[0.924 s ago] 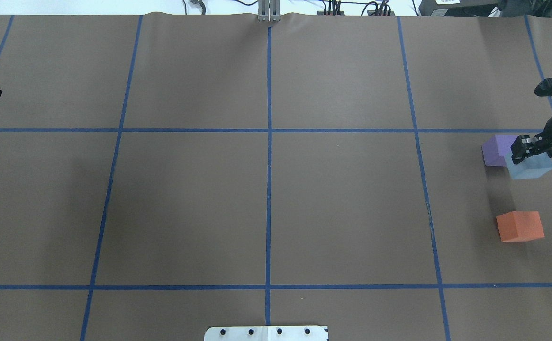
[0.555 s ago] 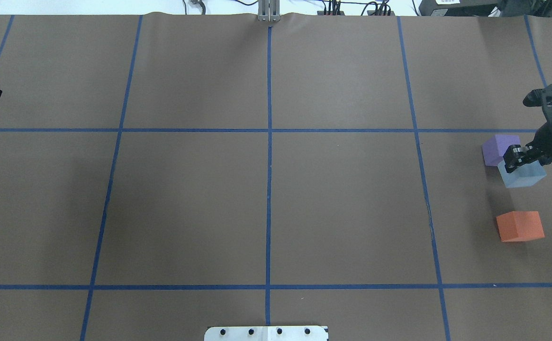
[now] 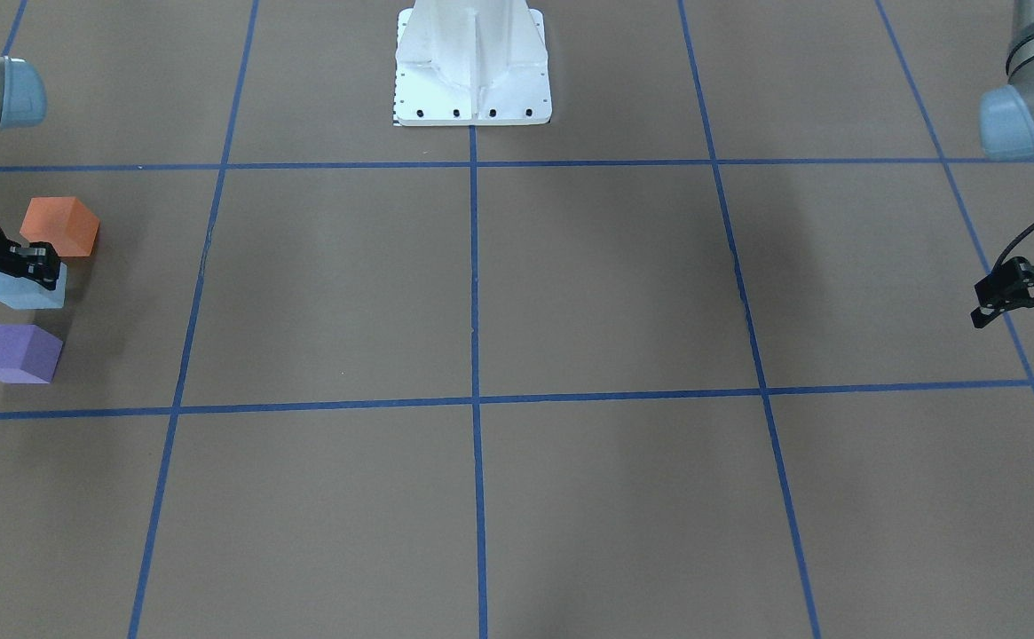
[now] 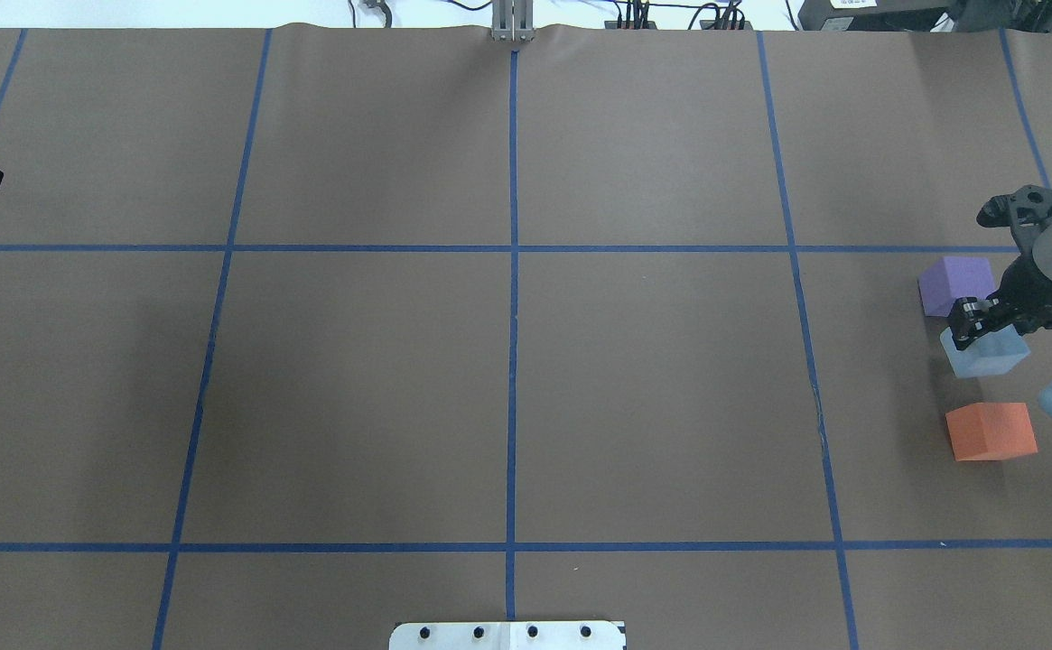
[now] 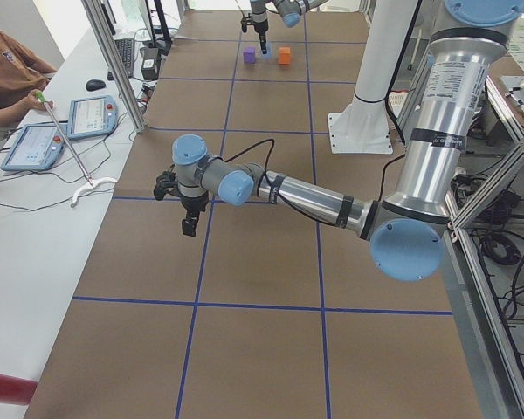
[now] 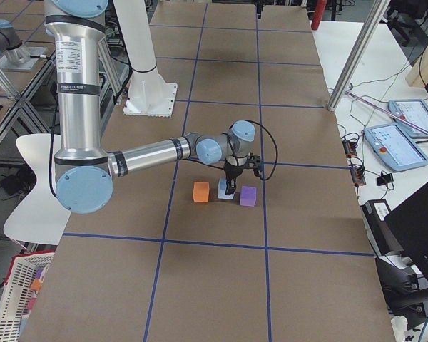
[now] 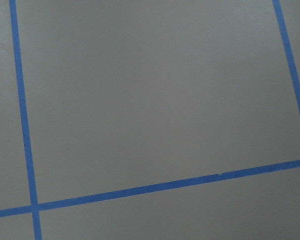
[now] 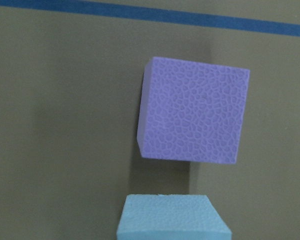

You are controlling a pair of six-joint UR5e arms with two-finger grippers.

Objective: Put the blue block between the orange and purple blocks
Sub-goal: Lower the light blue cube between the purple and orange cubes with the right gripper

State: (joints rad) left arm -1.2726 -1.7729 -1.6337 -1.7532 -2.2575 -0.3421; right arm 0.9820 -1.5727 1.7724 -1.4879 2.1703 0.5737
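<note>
My right gripper [image 4: 972, 325] is shut on the light blue block [image 4: 988, 355] and holds it low over the table. The block is in the gap between the purple block [image 4: 954, 284] and the orange block [image 4: 991, 431], touching neither. The front view shows the same row: orange block [image 3: 59, 226], blue block [image 3: 27, 291], purple block [image 3: 18, 353]. The right wrist view shows the blue block [image 8: 172, 217] at the bottom edge and the purple block [image 8: 195, 110] just beyond it. My left gripper [image 3: 1018, 306] hangs over bare table far from the blocks; I cannot tell whether it is open.
The brown table cover [image 4: 652, 388] carries a grid of blue tape lines. The robot's white base [image 3: 472, 62] stands at the middle of the near edge. A person [image 5: 9, 74] with tablets sits at a side table along the far edge.
My right gripper has carried the blue block away from the purple block's side, toward the robot, into the gap before the orange block. The left arm has not moved.
</note>
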